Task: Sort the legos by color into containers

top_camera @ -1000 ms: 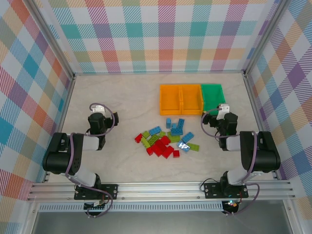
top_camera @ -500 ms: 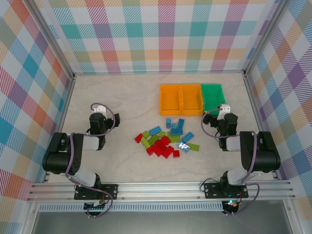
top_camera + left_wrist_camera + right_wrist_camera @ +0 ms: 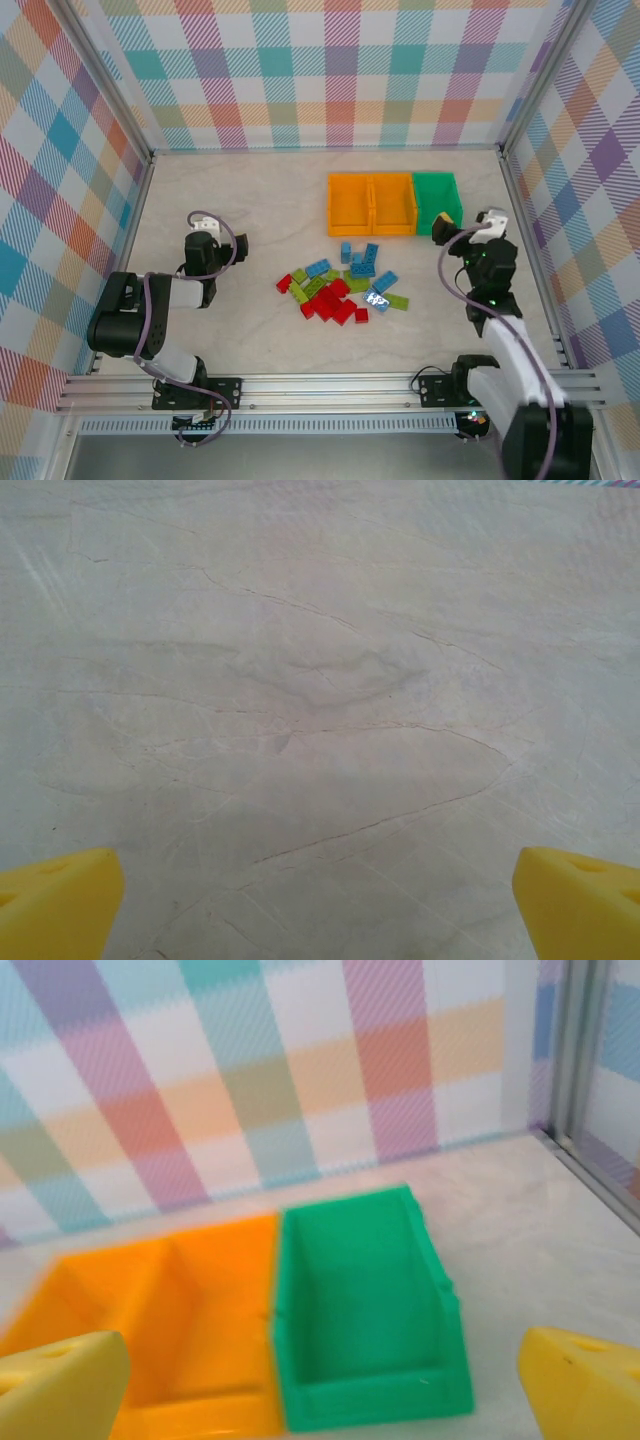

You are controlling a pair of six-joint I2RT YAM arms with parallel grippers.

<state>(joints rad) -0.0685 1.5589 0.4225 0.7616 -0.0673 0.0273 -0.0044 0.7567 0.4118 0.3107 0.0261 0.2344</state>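
Note:
The legos (image 3: 341, 285) lie in a loose pile mid-table: red ones (image 3: 330, 302) at the front, lime green ones (image 3: 299, 284) on the left, light blue ones (image 3: 362, 259) at the back. Behind them stand the containers in a row, two orange (image 3: 350, 204) (image 3: 394, 203) and one green (image 3: 437, 200), all empty. My right gripper (image 3: 456, 229) hangs open, raised just in front of the green bin's right corner. In the right wrist view the green bin (image 3: 362, 1295) and an orange bin (image 3: 185, 1310) lie ahead between the yellow fingertips (image 3: 585, 1385). My left gripper (image 3: 204, 233) is open over bare table, left of the pile.
Metal frame rails and checked walls enclose the marble-patterned table (image 3: 250, 210). The left wrist view has bare table (image 3: 320, 710) between yellow fingertips (image 3: 55, 905). The right wall rail (image 3: 585, 1090) runs close beside the green bin.
My right arm has risen and stretched out, carrying its gripper up and to the right beside the green bin. The left arm and the legos have not moved.

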